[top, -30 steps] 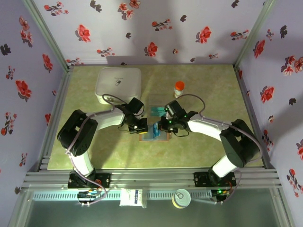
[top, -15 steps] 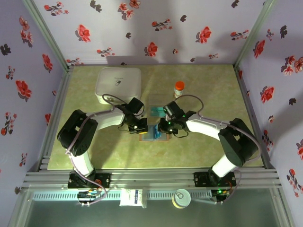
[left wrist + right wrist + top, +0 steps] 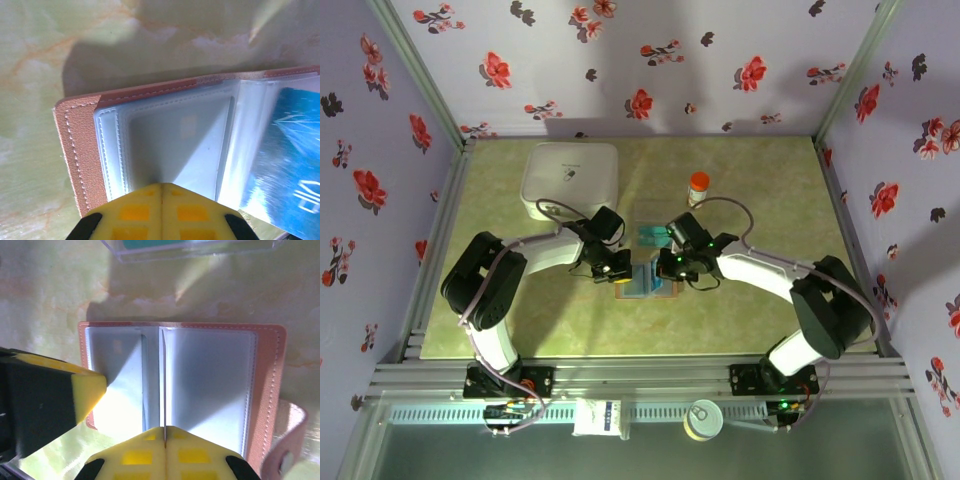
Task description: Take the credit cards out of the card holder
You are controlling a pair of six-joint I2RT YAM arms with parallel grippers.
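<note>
the wallet lies open on the desk, between the two arms. the left jaws are shut and rest on the wallet's left page, holding it down. the right jaws are shut tight on a blue card that stands on edge over the wallet's fold. this step is pulling that card out. next, i think: lift it clear of the wallet, then put it in the tray behind the wallet
</note>
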